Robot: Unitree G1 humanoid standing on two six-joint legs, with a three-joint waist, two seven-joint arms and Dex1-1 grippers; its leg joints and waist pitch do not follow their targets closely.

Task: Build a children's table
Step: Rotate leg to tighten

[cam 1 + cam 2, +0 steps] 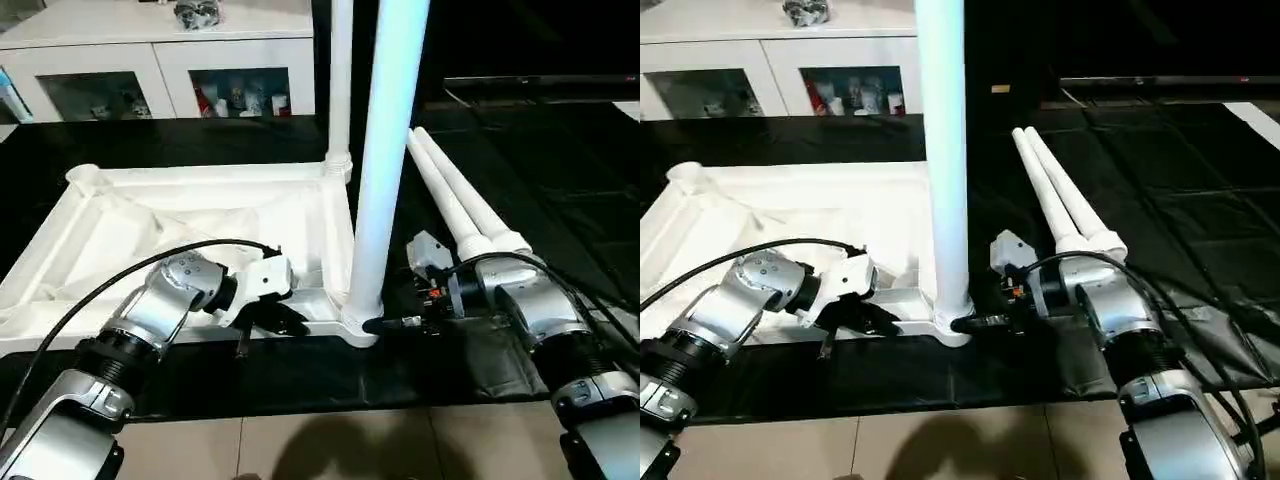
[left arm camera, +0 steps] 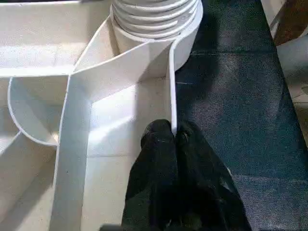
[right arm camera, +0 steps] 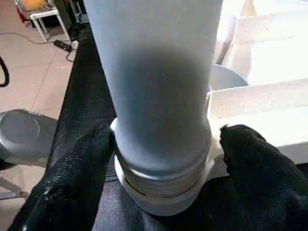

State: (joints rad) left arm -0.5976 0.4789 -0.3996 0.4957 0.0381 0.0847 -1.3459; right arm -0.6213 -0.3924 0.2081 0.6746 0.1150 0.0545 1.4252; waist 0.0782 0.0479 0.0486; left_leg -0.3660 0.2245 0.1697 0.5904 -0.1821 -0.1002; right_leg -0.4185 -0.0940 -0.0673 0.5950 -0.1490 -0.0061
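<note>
the children's table top lies upside down on a black mat, with one leg upright in the near corner socket and another leg upright in the far corner. two loose legs lie on the mat just beside the right arm, and a white cabinet stands behind. the left gripper is pressed together, pinching the top's thin rim, as its wrist view shows. the right gripper is spread, its fingers on either side of the near leg's base.
</note>
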